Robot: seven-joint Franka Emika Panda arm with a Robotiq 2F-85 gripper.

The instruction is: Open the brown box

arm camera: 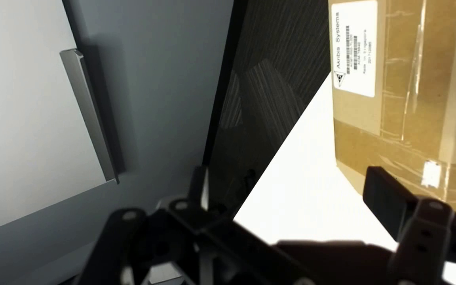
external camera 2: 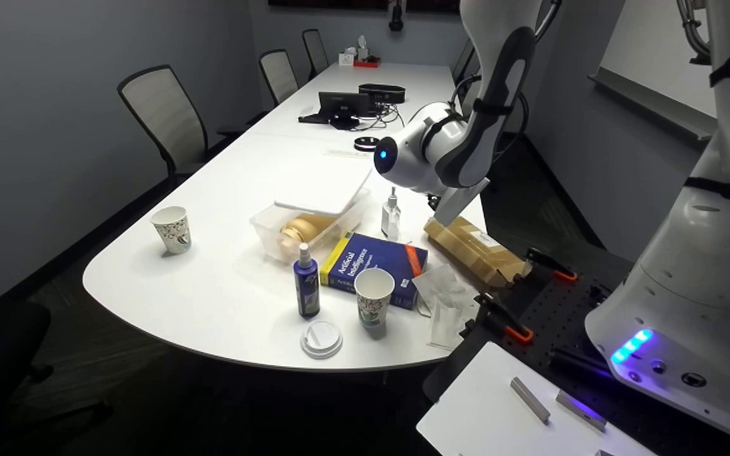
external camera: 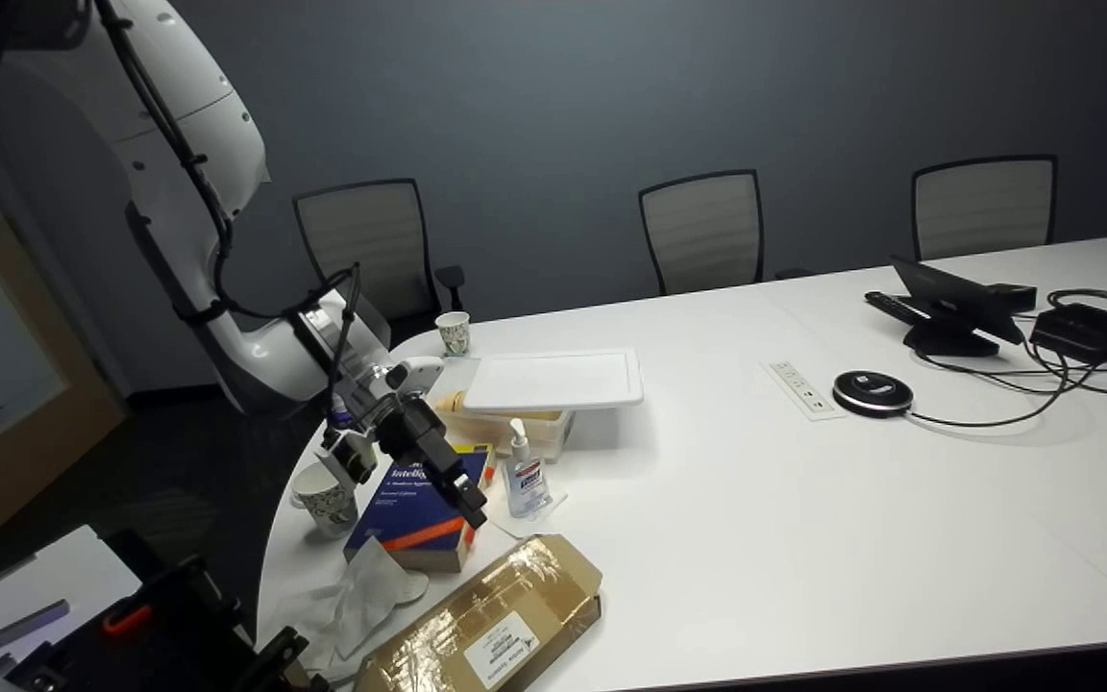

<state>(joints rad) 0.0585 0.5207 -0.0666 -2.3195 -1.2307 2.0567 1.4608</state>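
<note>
The brown box is a long flat tan carton with shiny tape and a white label on top. It lies on the white table near the front edge in an exterior view; it also shows beside the robot's base in an exterior view. A flap sticks out at one end. In the wrist view the box fills the upper right, its label readable. My gripper is open with nothing between its fingers. The right finger overlaps the box's edge in that view; contact cannot be told. In an exterior view the gripper hangs above the box's far end.
A blue book lies beside the box, with crumpled tissue and a sanitizer bottle close by. A plastic tub with a tilted white lid, a spray bottle and paper cups stand further off.
</note>
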